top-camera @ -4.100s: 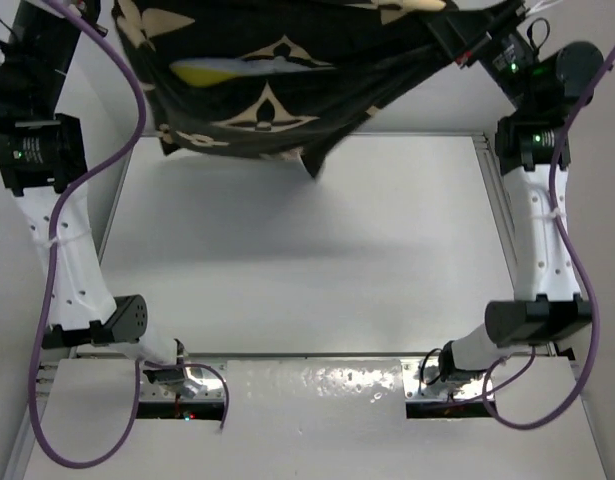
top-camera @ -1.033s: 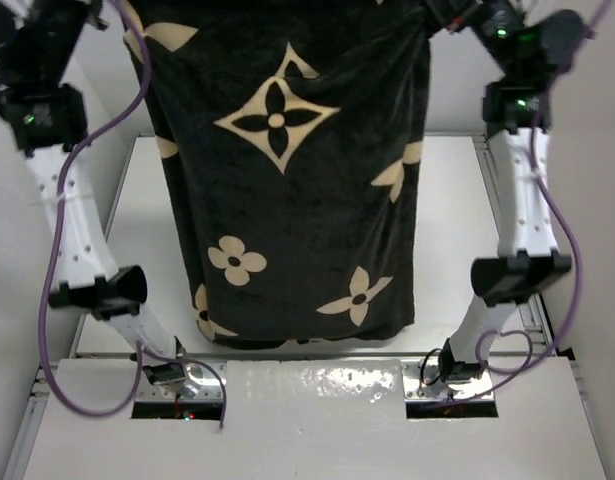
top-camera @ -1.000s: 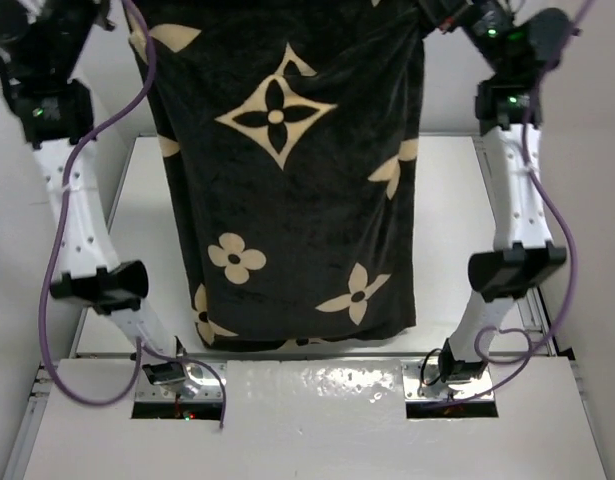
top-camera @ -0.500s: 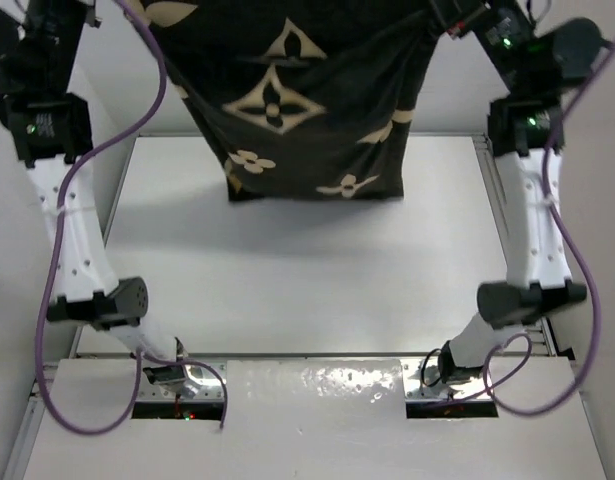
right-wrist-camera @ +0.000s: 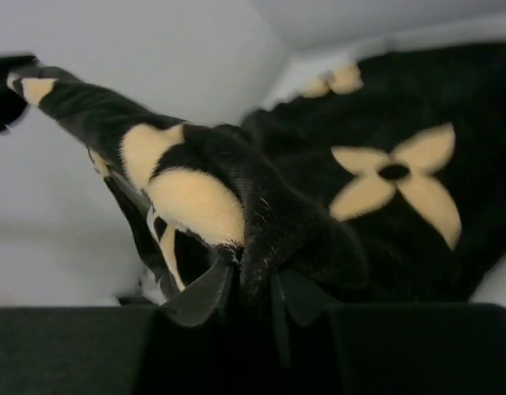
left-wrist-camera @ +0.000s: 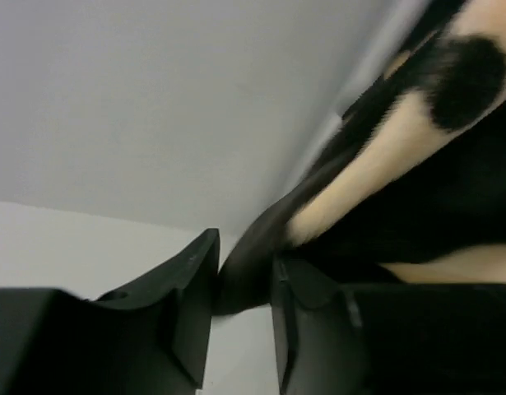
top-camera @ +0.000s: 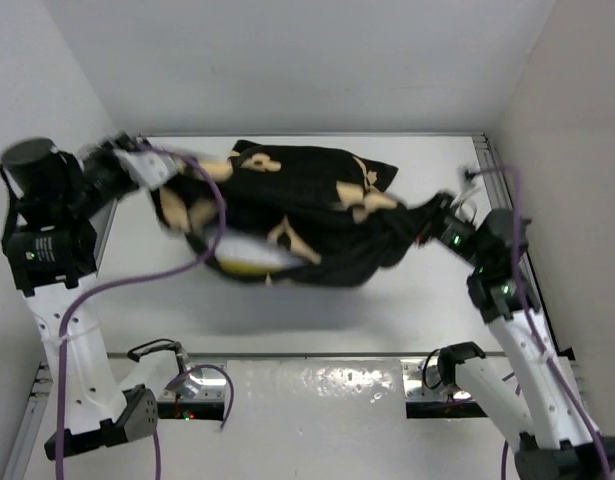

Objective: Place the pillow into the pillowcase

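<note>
Black pillowcase (top-camera: pixel 307 205) between left gripper (left-wrist-camera: pixel 241 284) and right gripper (right-wrist-camera: pixel 253 284), both tight on its edges.

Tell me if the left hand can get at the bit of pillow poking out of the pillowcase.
Probably not yet: the left hand is shut on a corner of the pillowcase, so it is busy. The pillow edge itself shows uncovered on the near side.

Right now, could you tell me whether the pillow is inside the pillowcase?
Mostly inside: only a white-and-yellow edge of the pillow peeks from the near side of the bunched pillowcase.
</note>
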Robot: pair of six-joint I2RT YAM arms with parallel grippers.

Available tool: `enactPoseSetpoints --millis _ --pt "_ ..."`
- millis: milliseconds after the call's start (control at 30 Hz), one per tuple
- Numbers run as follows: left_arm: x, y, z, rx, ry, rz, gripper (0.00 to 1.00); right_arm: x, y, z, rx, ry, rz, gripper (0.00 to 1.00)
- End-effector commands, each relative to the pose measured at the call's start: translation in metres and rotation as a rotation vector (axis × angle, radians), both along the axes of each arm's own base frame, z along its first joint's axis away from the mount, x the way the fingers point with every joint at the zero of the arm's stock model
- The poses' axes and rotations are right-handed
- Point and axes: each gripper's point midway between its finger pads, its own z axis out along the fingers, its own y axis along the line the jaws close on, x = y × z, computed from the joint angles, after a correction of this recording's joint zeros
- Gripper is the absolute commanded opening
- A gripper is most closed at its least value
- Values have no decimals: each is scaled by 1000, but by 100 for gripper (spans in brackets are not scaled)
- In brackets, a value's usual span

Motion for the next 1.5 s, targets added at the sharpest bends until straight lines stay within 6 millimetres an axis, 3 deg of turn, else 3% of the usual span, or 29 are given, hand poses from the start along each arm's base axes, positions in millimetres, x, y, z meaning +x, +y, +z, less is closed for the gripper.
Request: enactPoseSetpoints --millis 0,67,100,133,200,233,267,333,433,500,533,567,633,667,700,733,767,833,867,900,1000,1033,1067,1133,1233,1267,1333,1367,1467 --pt "-64 -7 -132 221 392 -110 30 -44 -2 -84 -156 112 23 20" --pt "-82 -6 -154 230 438 -89 37 -76 -3 -99 -169 94 57 42" --pt "-98 -3 -151 258 405 -39 39 -85 -4 -97 -189 59 69 49" --pt "-105 -1 -156 255 414 -12 44 -103 -7 -84 -191 7 76 61" --pt "-128 1 -148 284 352 43 56 -117 -12 -70 -215 -48 74 74" --pt "-136 2 -147 280 336 65 64 -125 -15 -52 -212 -87 66 76" --pt "-144 2 -145 281 313 79 67 -131 -16 -52 -217 -74 72 81" --pt "-165 -2 -137 269 241 86 75 -139 -16 -41 -207 -84 83 82" --pt "-177 -12 -137 202 217 44 77 -129 -18 -60 -187 24 51 61" --pt "-166 -21 -162 146 321 2 77 -109 -19 -82 -172 146 6 37" --pt "-160 -25 -174 127 371 -23 76 -101 -16 -104 -183 212 11 39" --pt "-148 -33 -205 95 488 -73 76 -89 -11 -123 -204 268 38 48" --pt "-133 -40 -232 29 599 -101 76 -72 -8 -133 -224 295 36 57" --pt "-107 -42 -239 -16 621 -95 76 -63 -8 -137 -249 295 24 70" --pt "-96 -43 -257 -107 701 -54 76 -52 -7 -148 -277 331 19 85" --pt "-74 -42 -253 -140 660 -34 76 -45 -2 -143 -288 307 24 98" --pt "-61 -44 -267 -180 727 -28 79 -40 1 -144 -311 300 30 99" --pt "-53 -55 -276 -202 770 -90 100 -35 17 -152 -354 316 82 99" --pt "-52 -66 -286 -228 812 -150 100 -37 30 -163 -392 338 128 99" --pt "-50 -70 -290 -238 820 -169 100 -35 29 -163 -399 330 121 99" --pt "-37 -85 -307 -260 833 -187 100 -46 53 -198 -499 389 215 99" --pt "-32 -89 -320 -257 831 -188 100 -52 61 -219 -560 433 245 99" --pt "-31 -95 -333 -254 867 -173 100 -54 64 -228 -594 440 261 99" --pt "-29 -105 -349 -231 885 -176 100 -74 78 -244 -631 479 367 88" --pt "-35 -111 -364 -190 931 -166 100 -112 89 -251 -653 526 534 32" --pt "-38 -112 -363 -169 924 -181 94 -123 90 -248 -665 502 576 3" --pt "-47 -112 -361 -143 940 -202 86 -163 92 -248 -712 473 711 0" --pt "-48 -114 -349 -130 907 -231 79 -181 92 -239 -708 420 785 0" --pt "-57 -116 -325 -126 857 -291 76 -231 79 -237 -748 452 934 0"
